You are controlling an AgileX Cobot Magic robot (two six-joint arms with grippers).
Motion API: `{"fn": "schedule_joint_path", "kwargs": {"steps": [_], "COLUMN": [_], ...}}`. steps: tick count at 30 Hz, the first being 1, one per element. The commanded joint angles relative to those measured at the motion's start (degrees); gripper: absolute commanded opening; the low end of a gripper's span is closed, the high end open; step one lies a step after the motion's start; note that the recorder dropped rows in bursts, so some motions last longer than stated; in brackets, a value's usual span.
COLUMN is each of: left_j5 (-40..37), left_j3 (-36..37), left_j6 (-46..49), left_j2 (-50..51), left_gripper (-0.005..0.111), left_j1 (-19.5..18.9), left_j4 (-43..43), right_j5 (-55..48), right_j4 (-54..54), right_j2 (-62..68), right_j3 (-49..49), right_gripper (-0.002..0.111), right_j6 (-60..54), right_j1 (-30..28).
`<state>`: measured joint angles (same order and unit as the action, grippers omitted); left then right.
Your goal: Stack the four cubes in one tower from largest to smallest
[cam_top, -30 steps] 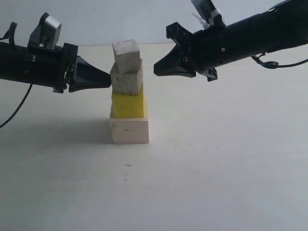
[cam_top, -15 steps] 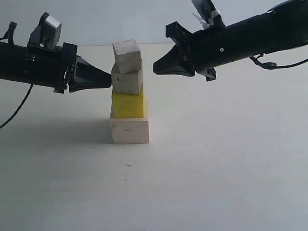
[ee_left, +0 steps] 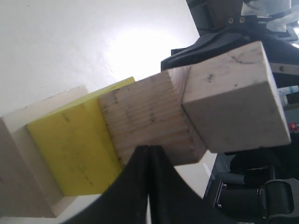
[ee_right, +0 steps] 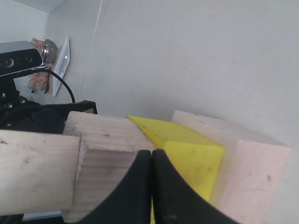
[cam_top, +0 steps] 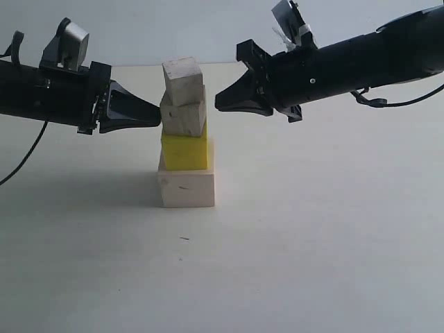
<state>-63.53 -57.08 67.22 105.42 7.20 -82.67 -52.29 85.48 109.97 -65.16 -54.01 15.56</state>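
A tower stands mid-table: the large pale wood cube (cam_top: pixel 186 187) at the bottom, the yellow cube (cam_top: pixel 184 152) on it, the speckled tan cube (cam_top: pixel 184 117) above, and the greyish-white cube (cam_top: pixel 182 81) on top, sitting a little askew. My left gripper (cam_top: pixel 158 115) is shut and empty, its tip touching or nearly touching the tan cube's left side. My right gripper (cam_top: pixel 218 103) is shut and empty, just right of the tower at tan-cube height, a small gap away. The left wrist view shows the tan cube (ee_left: pixel 149 119) and white cube (ee_left: pixel 233 100); the right wrist view shows the yellow cube (ee_right: pixel 187 158).
The white table (cam_top: pixel 312 243) spreads around the tower. The left arm's black cable (cam_top: pixel 24 156) trails off the left edge. Both black arms reach in at the tower's upper half from either side.
My right gripper has moved left, closer to the tower. The left gripper and the four cubes have stayed put.
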Motion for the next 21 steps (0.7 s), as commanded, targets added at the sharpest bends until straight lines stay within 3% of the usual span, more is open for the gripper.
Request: {"fn": "schedule_joint_path", "kwargs": {"steps": [1, 13, 21], "left_j5": [-0.6, -0.6, -0.6], "left_j3": [-0.4, -0.4, -0.4], "left_j6": [0.3, 0.3, 0.3], "left_j2": [0.1, 0.1, 0.1], "left_gripper": [0.000, 0.000, 0.000], "left_j1": [0.2, 0.2, 0.2], "left_j4": [-0.9, -0.9, -0.9], "right_j5": [-2.1, -5.8, -4.3], "right_j4": [2.9, 3.4, 3.8], "right_j2": [0.0, 0.0, 0.1], "right_j3": [0.3, 0.3, 0.3], "right_gripper": [0.000, 0.000, 0.000], "right_j6": [-3.4, -5.4, -7.8], "right_j1": [-0.2, -0.2, 2.7]}}
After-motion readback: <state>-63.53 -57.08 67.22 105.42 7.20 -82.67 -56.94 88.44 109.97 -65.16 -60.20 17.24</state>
